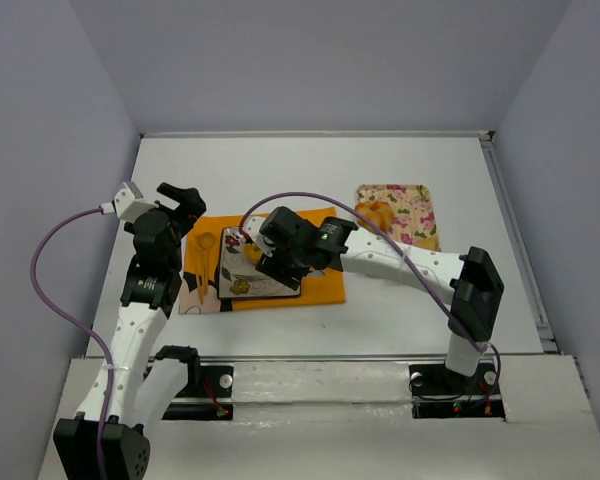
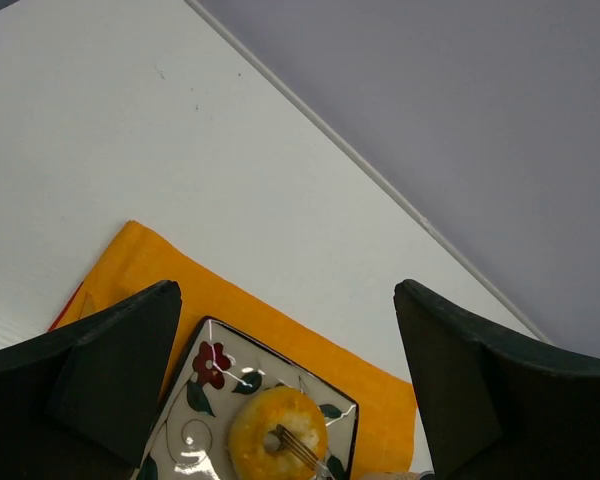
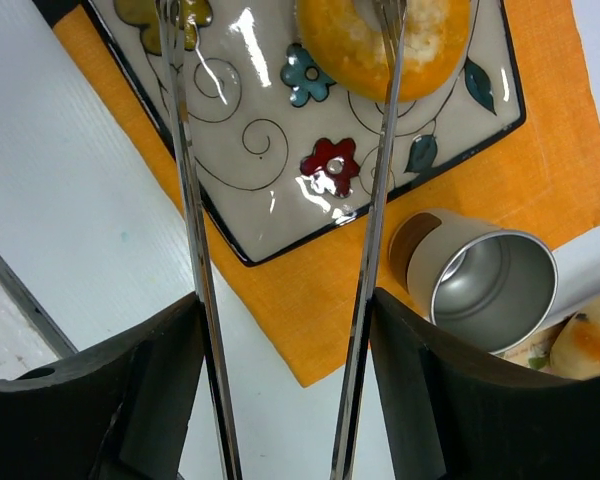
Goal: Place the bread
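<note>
Bread (image 3: 332,48) sits on the plate (image 3: 280,135), toward one corner of it, ring flat and hole up, so there's no long axis to line up on. The right gripper (image 3: 285,300) is the near one, poised just off the plate's edge with its fingers spread fairly wide and a pair of tongs (image 3: 365,250) braced between them. The tongs run straight out over the plate to the bread. One arm crosses the ring, and from the left wrist its tip shows at the hole; the other arm passes over bare plate beside the bread, so by my read nothing is pinched. Both tips are cut off at the top of the right wrist view, so touching or hovering, I cannot tell. The left gripper (image 2: 287,300) hangs back from the plate, wide open and empty. The plate lies on an orange mat (image 3: 310,320), with a metal cup (image 3: 490,290) at the mat's edge just beside the plate. From overhead, the right wrist covers much of the plate.
</note>
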Robot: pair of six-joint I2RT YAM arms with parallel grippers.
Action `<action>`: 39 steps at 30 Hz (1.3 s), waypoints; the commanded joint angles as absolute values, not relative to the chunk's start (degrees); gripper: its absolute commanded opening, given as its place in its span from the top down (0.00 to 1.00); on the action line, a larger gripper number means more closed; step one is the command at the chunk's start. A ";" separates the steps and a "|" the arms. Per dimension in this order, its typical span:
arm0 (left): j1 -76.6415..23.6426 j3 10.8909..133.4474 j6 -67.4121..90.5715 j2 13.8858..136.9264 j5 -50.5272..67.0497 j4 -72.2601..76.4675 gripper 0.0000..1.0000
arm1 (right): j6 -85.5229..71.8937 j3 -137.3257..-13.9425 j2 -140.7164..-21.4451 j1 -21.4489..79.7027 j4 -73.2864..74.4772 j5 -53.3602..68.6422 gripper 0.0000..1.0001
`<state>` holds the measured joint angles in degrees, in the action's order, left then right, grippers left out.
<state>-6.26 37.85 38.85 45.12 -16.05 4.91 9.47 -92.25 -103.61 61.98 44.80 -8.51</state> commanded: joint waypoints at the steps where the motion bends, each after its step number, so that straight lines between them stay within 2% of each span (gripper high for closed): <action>1: -5.80 36.83 38.85 43.68 -16.52 7.29 0.01 | 10.02 -94.75 -98.88 62.58 43.33 -5.80 0.30; 8: -5.80 36.74 38.85 43.51 -16.44 7.38 0.01 | 9.49 -94.75 -95.89 62.58 41.58 -6.32 0.29; 14: -5.80 36.65 38.85 43.07 -16.44 7.38 0.01 | 2.65 -94.05 -91.15 58.81 37.36 -15.20 0.32; 17: -5.80 36.74 38.67 42.89 -16.00 7.29 0.01 | -2.70 -91.41 -87.90 49.07 34.99 -16.61 0.35; 22: -5.80 36.65 38.76 42.89 -16.70 7.21 0.01 | -8.08 -81.25 -81.49 25.96 27.27 -15.38 0.36; 28: -5.71 36.91 38.50 43.07 -16.52 7.21 0.01 | -10.55 -71.99 -81.82 4.71 21.20 -11.95 0.36; 32: -5.71 36.91 38.50 43.15 -17.14 7.29 0.01 | -8.44 -68.47 -86.73 -4.54 15.92 -9.41 0.37; 39: -5.62 37.18 38.32 43.59 -17.32 7.38 0.01 | -4.83 -69.26 -98.41 -11.60 13.18 -9.85 0.36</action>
